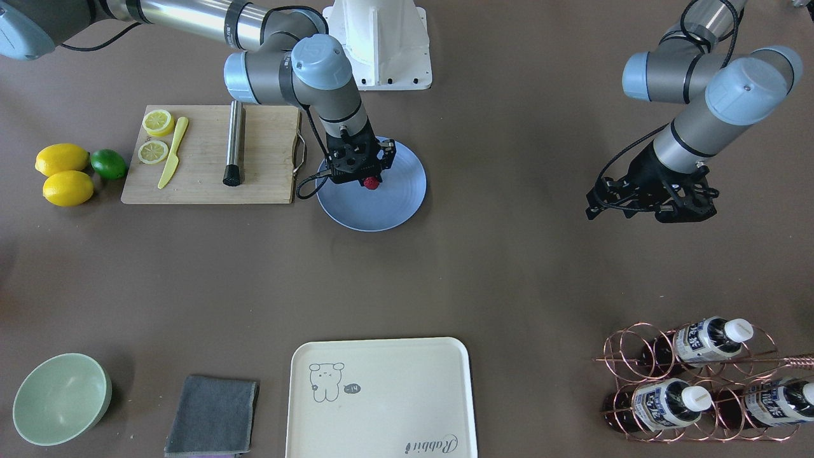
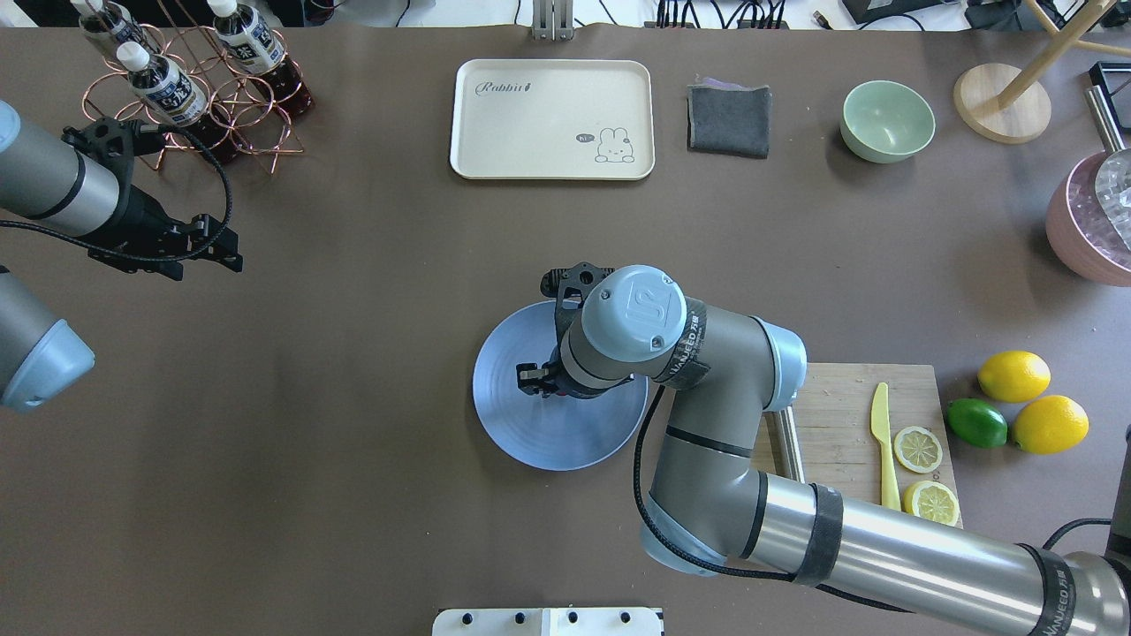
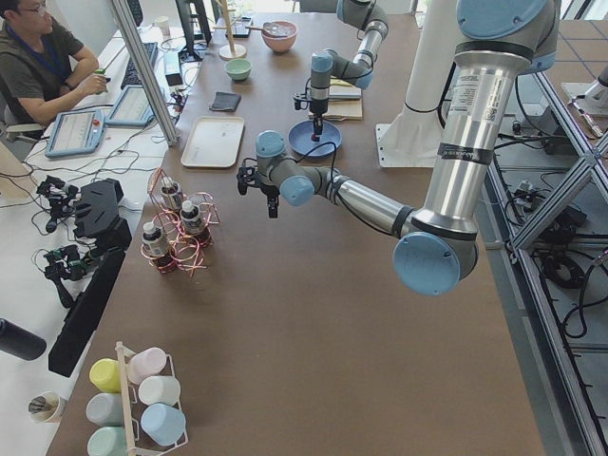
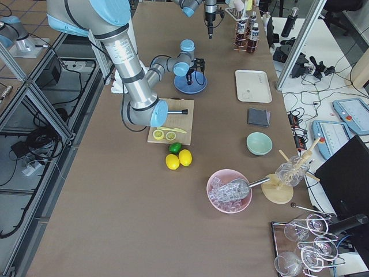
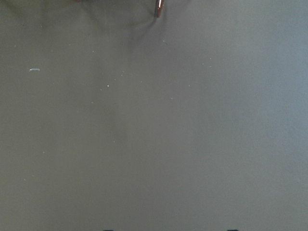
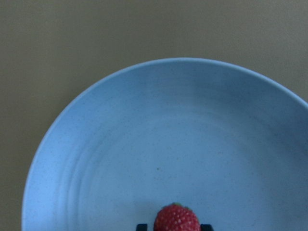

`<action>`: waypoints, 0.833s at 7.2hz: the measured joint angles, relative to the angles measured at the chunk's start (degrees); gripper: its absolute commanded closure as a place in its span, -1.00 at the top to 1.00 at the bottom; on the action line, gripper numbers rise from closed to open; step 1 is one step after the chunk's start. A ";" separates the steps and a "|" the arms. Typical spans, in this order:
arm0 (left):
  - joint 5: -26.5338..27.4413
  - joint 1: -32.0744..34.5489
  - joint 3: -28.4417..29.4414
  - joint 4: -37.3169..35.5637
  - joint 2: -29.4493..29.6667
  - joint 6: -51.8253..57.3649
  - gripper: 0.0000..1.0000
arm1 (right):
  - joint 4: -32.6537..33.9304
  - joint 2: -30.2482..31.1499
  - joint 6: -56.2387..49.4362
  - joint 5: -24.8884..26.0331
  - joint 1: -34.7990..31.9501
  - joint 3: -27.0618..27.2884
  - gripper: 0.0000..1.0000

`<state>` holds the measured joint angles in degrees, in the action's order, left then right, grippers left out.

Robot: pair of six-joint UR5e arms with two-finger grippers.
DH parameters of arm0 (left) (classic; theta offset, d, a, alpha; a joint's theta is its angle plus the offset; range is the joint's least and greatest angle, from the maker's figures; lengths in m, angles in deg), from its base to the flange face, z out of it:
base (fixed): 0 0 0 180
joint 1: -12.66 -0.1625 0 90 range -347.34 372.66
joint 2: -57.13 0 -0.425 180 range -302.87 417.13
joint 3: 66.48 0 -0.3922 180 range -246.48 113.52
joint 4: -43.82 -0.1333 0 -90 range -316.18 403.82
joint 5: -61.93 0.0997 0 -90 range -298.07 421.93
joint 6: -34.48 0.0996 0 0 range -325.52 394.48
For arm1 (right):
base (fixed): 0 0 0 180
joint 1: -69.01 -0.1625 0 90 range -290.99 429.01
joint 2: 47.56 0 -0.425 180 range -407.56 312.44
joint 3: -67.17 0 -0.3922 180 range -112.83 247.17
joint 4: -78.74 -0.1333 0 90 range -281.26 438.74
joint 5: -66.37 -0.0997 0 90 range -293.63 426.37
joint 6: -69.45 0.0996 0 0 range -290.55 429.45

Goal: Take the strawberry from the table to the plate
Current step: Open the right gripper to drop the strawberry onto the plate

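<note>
The strawberry [image 1: 371,183], small, red and bumpy, is being released onto the periwinkle-blue plate [image 1: 394,207] by my right gripper [image 1: 369,180], which is opening. In the right wrist view the strawberry [image 6: 176,219] sits at the bottom edge between two dark fingertips [image 6: 141,225], with the plate [image 6: 144,125] spread out beneath. From overhead the arm's wrist hides the berry above the plate [image 2: 530,433]. My left gripper [image 1: 655,207] hangs open over the bare grey-brown table [image 1: 509,267], far from the plate.
Beside the plate lies a wooden cutting board [image 1: 267,165] with lemon slices, a yellow knife and a metal cylinder. Two lemons and a lime [image 1: 108,163] lie beyond it. A cream tray [image 1: 381,407], grey cloth [image 1: 213,413], green bowl [image 1: 60,397] and copper bottle rack [image 1: 699,381] line the far edge.
</note>
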<state>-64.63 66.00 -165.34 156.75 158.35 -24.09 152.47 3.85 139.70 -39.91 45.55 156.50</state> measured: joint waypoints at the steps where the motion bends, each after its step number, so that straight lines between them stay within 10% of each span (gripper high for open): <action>1: 0.00 0.00 -0.20 0.01 -0.09 -0.06 0.70 | 0.03 0.15 0.04 0.42 0.11 0.13 1.00; 3: -0.94 0.92 -0.93 -0.22 -0.18 0.01 0.70 | 1.68 0.44 -0.13 -0.37 -1.73 2.68 1.00; 6: -5.55 9.58 -1.36 -3.82 -2.39 10.18 0.74 | 10.25 7.21 -9.54 -14.58 -17.19 12.59 1.00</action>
<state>-70.18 75.58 -166.70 152.93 155.96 -13.91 162.72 11.06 130.16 -54.49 28.35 169.09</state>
